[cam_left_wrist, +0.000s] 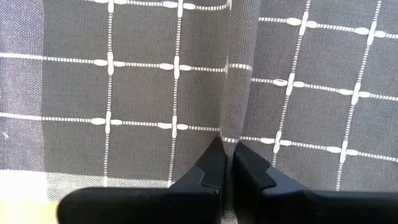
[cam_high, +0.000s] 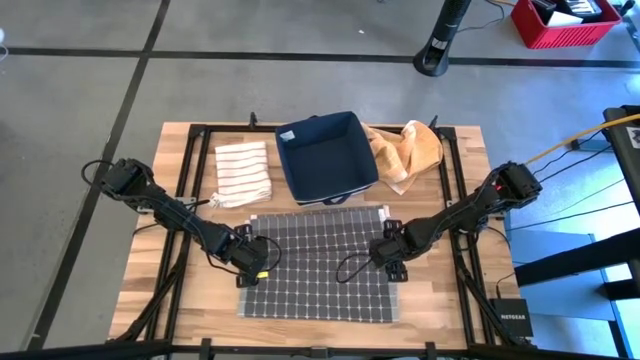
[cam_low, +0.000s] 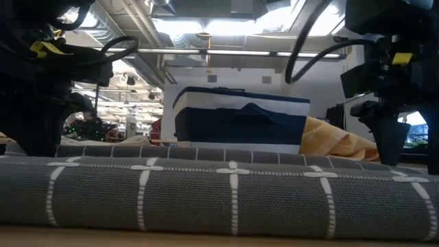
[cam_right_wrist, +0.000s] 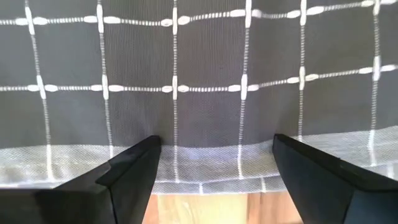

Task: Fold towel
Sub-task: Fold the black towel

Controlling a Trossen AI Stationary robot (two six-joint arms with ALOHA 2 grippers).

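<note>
At lower centre, the grey towel (cam_high: 318,262) lies flat; left gripper (cam_high: 262,268) pinches its edge for folding, right gripper (cam_high: 392,262) gapes ready.

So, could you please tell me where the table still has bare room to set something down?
Bare wood lies left of the striped cloth and the left arm, and in a strip along the table edge right of the grey towel. The back middle is crowded: navy bin, orange cloth. Both tools sit at the towel's sides.
</note>
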